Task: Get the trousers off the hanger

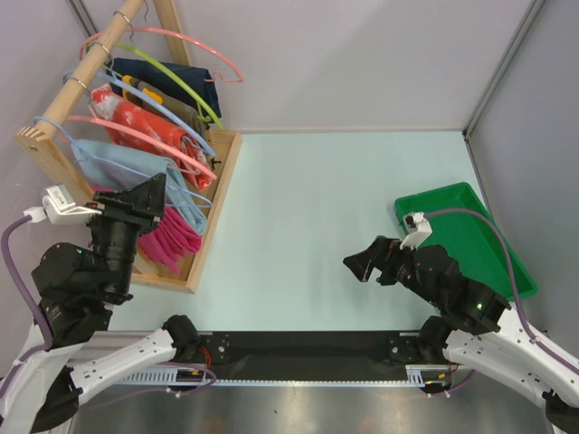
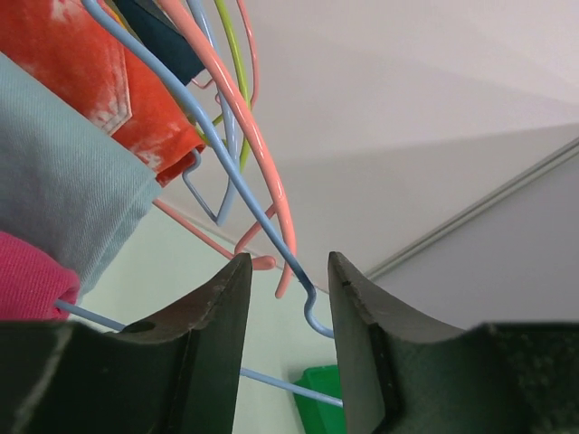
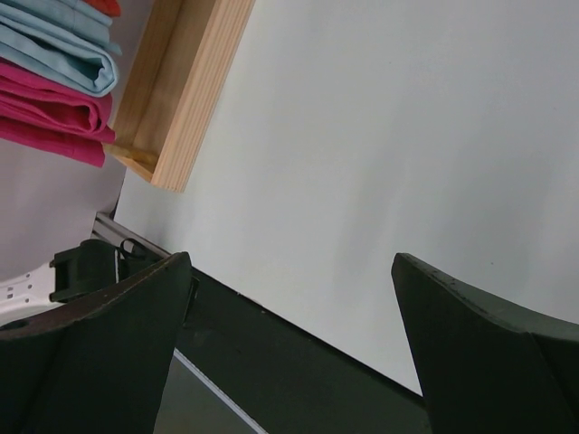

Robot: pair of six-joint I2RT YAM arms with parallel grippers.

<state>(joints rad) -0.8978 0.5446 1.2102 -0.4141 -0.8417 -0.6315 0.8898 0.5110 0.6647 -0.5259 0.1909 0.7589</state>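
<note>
**Left gripper** (image 2: pixel 289 271) — raised at the near end of the clothes rack — has its jaws narrowly parted. A thin light-blue wire of the hanger (image 2: pixel 258 208) runs down through the gap; whether it touches either finger cannot be told. **The trousers** (image 1: pixel 172 237), a folded magenta bundle, hang just beside this gripper, next to the pale blue cloth (image 1: pixel 127 163), with their lower end inside the wooden tray (image 1: pixel 217 208). **Right gripper** (image 1: pixel 357 264) — jaws spread wide, holding nothing — hovers above the table (image 1: pixel 308 181), near the green tray (image 1: pixel 452 199).
</note>
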